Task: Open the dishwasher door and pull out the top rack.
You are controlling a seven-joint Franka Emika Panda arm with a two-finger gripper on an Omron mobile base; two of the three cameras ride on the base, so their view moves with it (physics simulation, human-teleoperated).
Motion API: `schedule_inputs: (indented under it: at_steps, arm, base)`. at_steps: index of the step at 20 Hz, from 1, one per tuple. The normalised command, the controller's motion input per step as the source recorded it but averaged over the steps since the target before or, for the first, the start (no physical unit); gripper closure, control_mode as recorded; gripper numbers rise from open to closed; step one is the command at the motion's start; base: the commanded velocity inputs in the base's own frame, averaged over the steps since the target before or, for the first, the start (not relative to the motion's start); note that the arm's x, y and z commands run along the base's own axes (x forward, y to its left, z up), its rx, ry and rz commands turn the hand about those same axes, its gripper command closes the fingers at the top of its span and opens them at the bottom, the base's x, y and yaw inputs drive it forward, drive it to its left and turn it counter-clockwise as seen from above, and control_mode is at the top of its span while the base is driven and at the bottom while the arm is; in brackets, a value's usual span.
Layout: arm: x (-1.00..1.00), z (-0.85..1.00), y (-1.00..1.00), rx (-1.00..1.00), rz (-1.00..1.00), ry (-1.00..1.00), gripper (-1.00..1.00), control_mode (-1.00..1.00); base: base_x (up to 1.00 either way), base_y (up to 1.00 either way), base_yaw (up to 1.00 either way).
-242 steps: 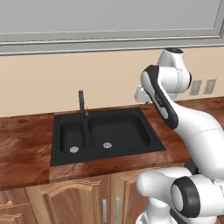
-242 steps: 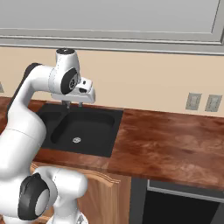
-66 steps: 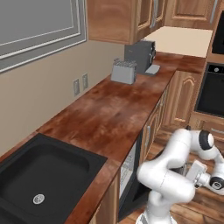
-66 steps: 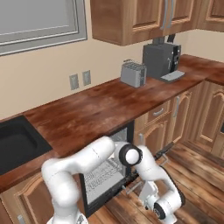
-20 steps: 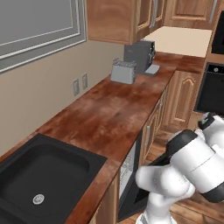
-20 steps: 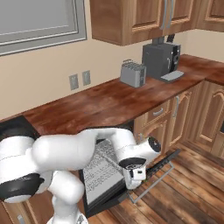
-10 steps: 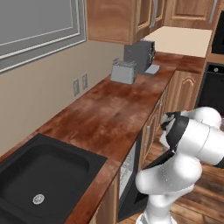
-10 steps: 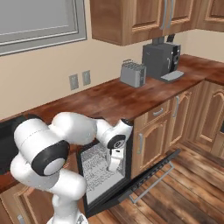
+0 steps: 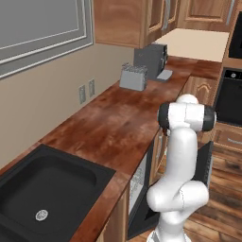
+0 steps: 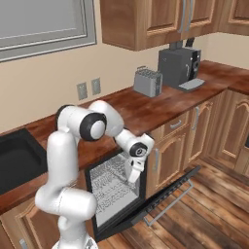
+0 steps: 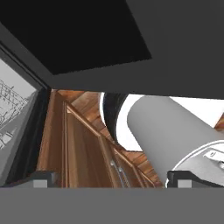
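you see the door dropped open, hinged at the bottom and tilted out toward the wood floor, its silver handle along the outer edge. in the left base view the door shows as a black panel behind the white arm, just right of the dishwasher opening.

the rack sits inside the open cavity, pale grey wire grid, not clearly past the front of the opening. in the hand view you catch a bit of the rack at the far left, behind a dark frame edge.

the hand hangs at the cavity mouth, pointing down, right in front of the rack. contact with the rack can't be told. in the hand view the two fingertips sit far apart at the bottom edge, so the hand reads as spread, nothing between them. the arm's own white and grey link takes up the right of that view, with wooden cabinet doors beyond.

on the tabletop you have a toaster and a coffee machine near the corner, well apart from the dishwasher. the black sink is set in the tabletop to the left of the dishwasher. wall outlets are above the tabletop, an oven at the far right in the left base view.
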Motion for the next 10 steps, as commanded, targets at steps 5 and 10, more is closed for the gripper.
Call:
schedule_inputs:
  at_steps: [5,10]
  arm:
    - [0.73,-0.86,-0.03,0.06,0.00,-0.08,-1.00,-1.00]
    - [0.45,-1.00,0.11,-0.01,0.00,-0.17,-1.00,-1.00]
  base:
    - [0.00,0.00,0.00]
    - [0.00,0.00,0.00]
